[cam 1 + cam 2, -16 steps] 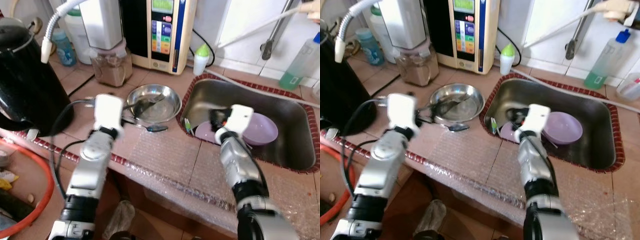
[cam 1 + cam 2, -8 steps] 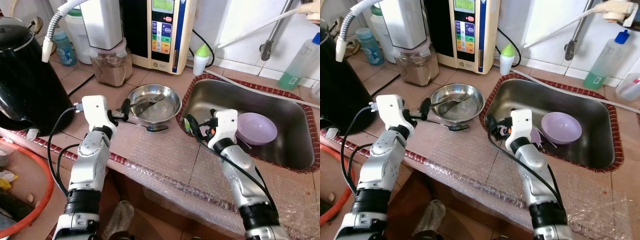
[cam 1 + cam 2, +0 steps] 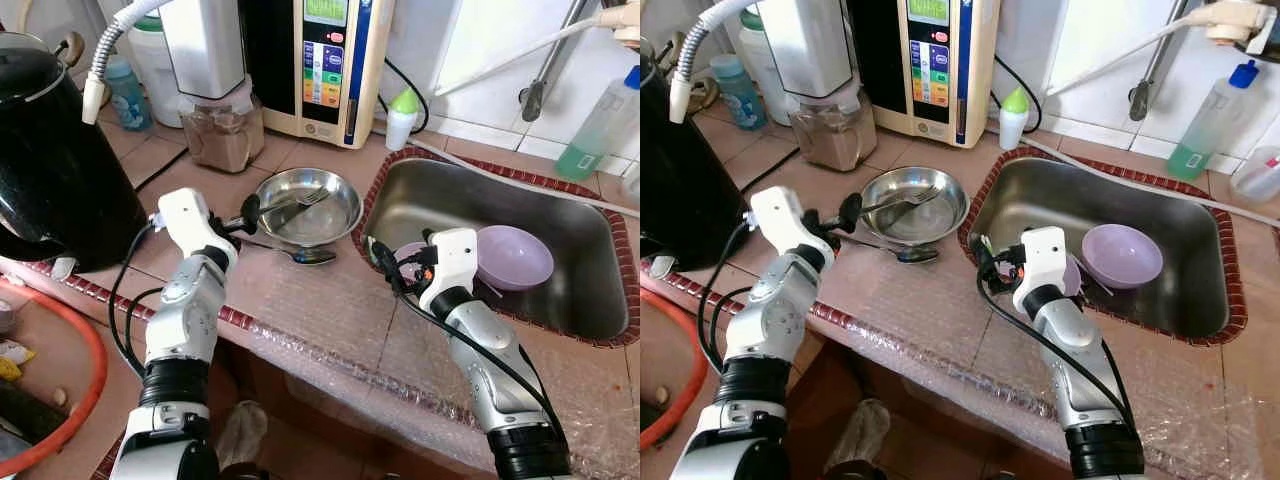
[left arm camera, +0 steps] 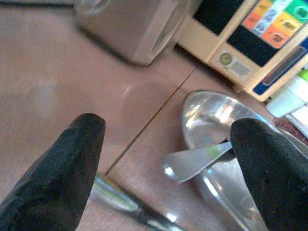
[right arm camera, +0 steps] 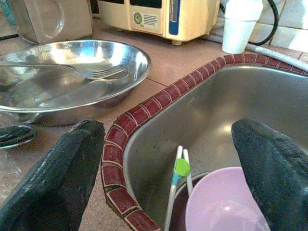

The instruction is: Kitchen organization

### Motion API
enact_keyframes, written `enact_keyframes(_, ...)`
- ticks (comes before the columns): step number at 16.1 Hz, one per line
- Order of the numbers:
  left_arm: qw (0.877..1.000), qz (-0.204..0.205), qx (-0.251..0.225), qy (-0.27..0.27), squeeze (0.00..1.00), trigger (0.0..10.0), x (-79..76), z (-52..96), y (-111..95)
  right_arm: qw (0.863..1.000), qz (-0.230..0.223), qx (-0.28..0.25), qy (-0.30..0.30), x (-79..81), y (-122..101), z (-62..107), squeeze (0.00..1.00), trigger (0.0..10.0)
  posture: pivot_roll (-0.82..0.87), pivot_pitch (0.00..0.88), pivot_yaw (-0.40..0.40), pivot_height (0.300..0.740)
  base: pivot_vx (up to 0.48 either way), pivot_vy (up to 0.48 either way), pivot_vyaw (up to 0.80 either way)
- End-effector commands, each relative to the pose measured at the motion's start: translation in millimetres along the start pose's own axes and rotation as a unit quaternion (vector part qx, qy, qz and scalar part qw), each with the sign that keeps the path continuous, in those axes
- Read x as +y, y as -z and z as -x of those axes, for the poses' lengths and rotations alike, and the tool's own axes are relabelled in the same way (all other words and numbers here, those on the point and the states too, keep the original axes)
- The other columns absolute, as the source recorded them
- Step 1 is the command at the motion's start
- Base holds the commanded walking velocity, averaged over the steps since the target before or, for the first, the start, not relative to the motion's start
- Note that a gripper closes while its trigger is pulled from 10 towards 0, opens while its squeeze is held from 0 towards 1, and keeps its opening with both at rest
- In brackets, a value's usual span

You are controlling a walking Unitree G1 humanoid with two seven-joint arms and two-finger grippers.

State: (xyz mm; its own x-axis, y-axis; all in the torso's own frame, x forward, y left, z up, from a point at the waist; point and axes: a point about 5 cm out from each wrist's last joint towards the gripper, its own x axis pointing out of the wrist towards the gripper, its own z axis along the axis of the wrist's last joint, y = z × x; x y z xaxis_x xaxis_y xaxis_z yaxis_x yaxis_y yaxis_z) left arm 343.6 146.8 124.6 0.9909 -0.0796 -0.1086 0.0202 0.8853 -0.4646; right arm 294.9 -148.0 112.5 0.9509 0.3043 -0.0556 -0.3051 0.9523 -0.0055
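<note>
A steel bowl (image 3: 306, 205) with a fork (image 3: 303, 199) across it stands on the tiled counter, left of the sink (image 3: 590, 310). A spoon (image 3: 305, 256) lies just in front of the bowl. My left gripper (image 3: 240, 218) is open at the bowl's left rim, straddling the fork's handle end (image 4: 192, 161) and the spoon's handle. My right gripper (image 3: 388, 265) is open over the sink's near-left rim. Beyond it are a green-tipped white utensil (image 5: 178, 185) and a purple dish (image 5: 221, 204). A purple bowl (image 3: 513, 256) sits further right in the sink.
A black kettle (image 3: 50, 160) stands at the far left. A blender jar (image 3: 225, 130), a water machine (image 3: 320, 60) and a green-capped bottle (image 3: 401, 118) line the back. Bubble wrap (image 3: 330, 320) covers the counter's front edge. An orange hose (image 3: 70, 400) sits below left.
My right gripper has drawn back out of the sink basin to its near-left rim. My left gripper has settled lower by the bowl's left rim, and the blur has cleared.
</note>
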Motion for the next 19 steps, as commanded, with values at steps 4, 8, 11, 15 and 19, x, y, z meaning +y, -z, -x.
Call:
enact_keyframes(4, 0.999, 0.046, 0.010, 0.003, 0.00, 1.3, -4.5, -5.0, -1.8, 1.000, 0.007, -0.005, -0.003, 4.0, -7.8, -1.0, 0.00, 10.0, 0.01, 0.018, -0.004, 0.740, 0.000, 0.000, 0.00)
enact_keyframes(8, 0.997, 0.081, 0.017, 0.010, 0.00, 0.0, -6.6, -7.0, -3.0, 1.000, 0.009, -0.004, -0.005, 6.8, -7.7, -3.3, 0.00, 10.0, 0.02, 0.015, -0.003, 0.740, 0.000, 0.000, 0.00)
enact_keyframes(11, 0.995, 0.100, 0.030, 0.002, 0.00, 0.0, -3.8, -7.2, -0.7, 1.000, 0.009, -0.003, -0.004, 7.3, -8.3, -4.2, 0.00, 10.0, 0.02, 0.015, -0.002, 0.740, 0.000, 0.000, 0.00)
enact_keyframes(15, 0.993, 0.112, 0.032, 0.005, 0.00, 0.0, -5.4, -7.7, -1.1, 1.000, 0.010, -0.003, -0.006, 8.5, -8.0, -4.8, 0.00, 10.0, 0.01, 0.014, -0.001, 0.740, 0.000, 0.000, 0.00)
enact_keyframes(19, 0.992, 0.118, 0.034, 0.005, 0.00, 0.0, -5.6, -7.6, -2.2, 1.000, 0.011, -0.004, -0.007, 9.3, -8.5, -5.5, 0.00, 10.0, 0.01, 0.014, 0.000, 0.740, 0.000, 0.000, 0.00)
